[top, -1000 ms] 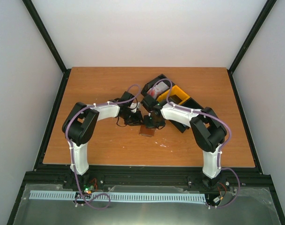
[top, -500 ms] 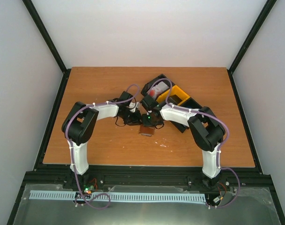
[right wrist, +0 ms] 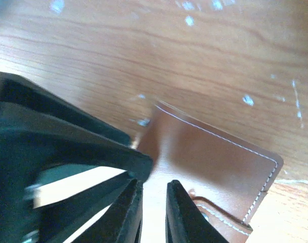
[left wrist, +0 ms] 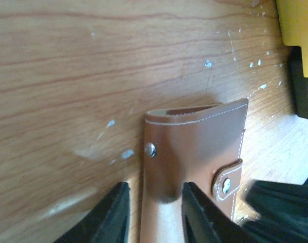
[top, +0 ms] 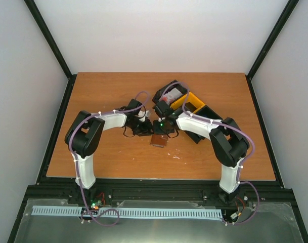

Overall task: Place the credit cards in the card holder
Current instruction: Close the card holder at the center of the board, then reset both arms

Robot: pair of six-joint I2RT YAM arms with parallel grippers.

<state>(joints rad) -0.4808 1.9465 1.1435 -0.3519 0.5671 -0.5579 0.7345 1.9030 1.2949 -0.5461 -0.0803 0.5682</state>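
The folded card holder (left wrist: 194, 152), smooth brown leather with white stitching and a metal snap, lies on the scratched wooden surface (left wrist: 68, 76). The left gripper (left wrist: 155, 190) has its black jaws on both sides of one end; whether they press it I cannot tell. The right gripper (right wrist: 154, 185) jaws stand slightly apart, grasping nothing

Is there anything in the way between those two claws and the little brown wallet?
Nothing visible does. The left gripper has its fingers either side of the wallet's near end, and the right gripper is right at the wallet too, with nothing in between.
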